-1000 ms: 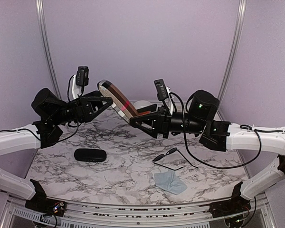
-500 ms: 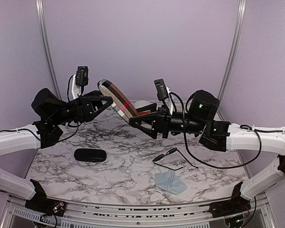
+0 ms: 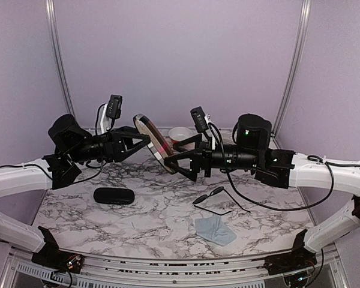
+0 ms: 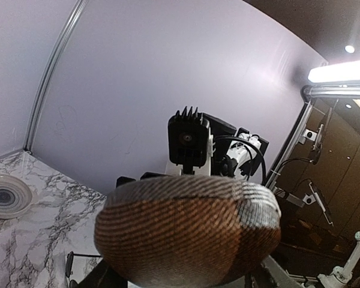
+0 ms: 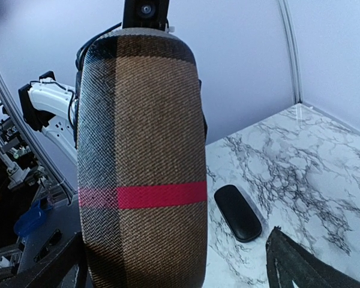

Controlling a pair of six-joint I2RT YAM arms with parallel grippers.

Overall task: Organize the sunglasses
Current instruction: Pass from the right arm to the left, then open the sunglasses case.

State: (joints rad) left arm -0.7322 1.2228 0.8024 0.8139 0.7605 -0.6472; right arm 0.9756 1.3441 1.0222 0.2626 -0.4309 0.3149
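The sunglasses [image 3: 215,200], a thin black wire pair, lie on the marble table right of centre, untouched. A brown plaid case [image 3: 153,137] with a red stripe hangs in the air above the back of the table. My left gripper [image 3: 145,139] is shut on its upper end, and the case [image 4: 186,234] fills the lower middle of the left wrist view. My right gripper [image 3: 179,153] stands open around the case's lower end. In the right wrist view one of its fingers [image 5: 294,264] is clear of the case [image 5: 141,168].
A glossy black case [image 3: 114,195] lies on the table at the left, also seen as the black case [image 5: 238,213] in the right wrist view. A blue cloth [image 3: 215,230] lies near the front, by the sunglasses. A white bowl [image 3: 180,132] sits at the back.
My right gripper has opened and let go of the plaid case. The left arm has carried the case a little right and lower, turning it more edge-on.
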